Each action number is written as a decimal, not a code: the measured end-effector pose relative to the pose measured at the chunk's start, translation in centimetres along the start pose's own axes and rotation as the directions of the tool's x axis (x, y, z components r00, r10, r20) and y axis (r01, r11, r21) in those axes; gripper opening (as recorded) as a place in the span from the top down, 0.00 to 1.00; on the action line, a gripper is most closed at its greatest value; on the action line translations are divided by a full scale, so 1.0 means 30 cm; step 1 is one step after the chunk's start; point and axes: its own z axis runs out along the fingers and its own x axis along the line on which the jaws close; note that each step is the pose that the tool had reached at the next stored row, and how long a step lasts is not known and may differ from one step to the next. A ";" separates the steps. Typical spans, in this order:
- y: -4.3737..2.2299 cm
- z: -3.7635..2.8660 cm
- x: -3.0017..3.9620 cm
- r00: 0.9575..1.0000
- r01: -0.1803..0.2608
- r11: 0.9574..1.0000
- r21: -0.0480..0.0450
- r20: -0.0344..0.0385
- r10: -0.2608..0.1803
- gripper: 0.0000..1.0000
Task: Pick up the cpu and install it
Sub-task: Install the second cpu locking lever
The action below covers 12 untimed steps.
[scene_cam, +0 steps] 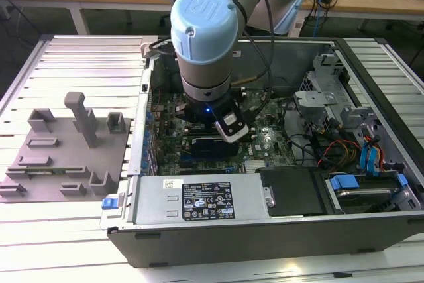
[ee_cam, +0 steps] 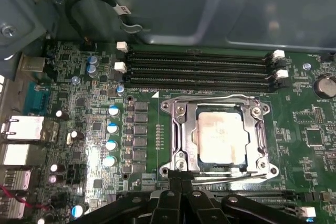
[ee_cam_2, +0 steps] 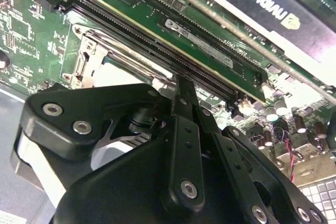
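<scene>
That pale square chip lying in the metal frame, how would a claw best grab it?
By two opposite edges, coming straight down from above. The chip lies flat inside the metal frame, so its sides sit recessed and its broad top gives nothing to pinch.

I see the cpu (ee_cam: 221, 136) lying flat inside the metal-framed socket (ee_cam: 176, 145) near the middle of the green motherboard (ee_cam: 79, 108), its pale top smeared with brownish residue. My gripper (ee_cam: 181, 182) has its black fingers pressed together at the socket frame's near edge. Beyond the socket's far edge run black memory slots (ee_cam: 199, 66) with white end clips (ee_cam: 122, 47).
</scene>
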 end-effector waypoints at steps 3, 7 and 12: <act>-0.001 0.004 0.007 1.000 -0.006 1.000 -0.011 0.002 0.006 0.89; -0.004 0.011 0.025 1.000 -0.021 0.999 -0.027 0.007 0.021 0.89; -0.006 0.018 0.029 0.999 -0.032 0.999 -0.036 0.010 0.032 0.89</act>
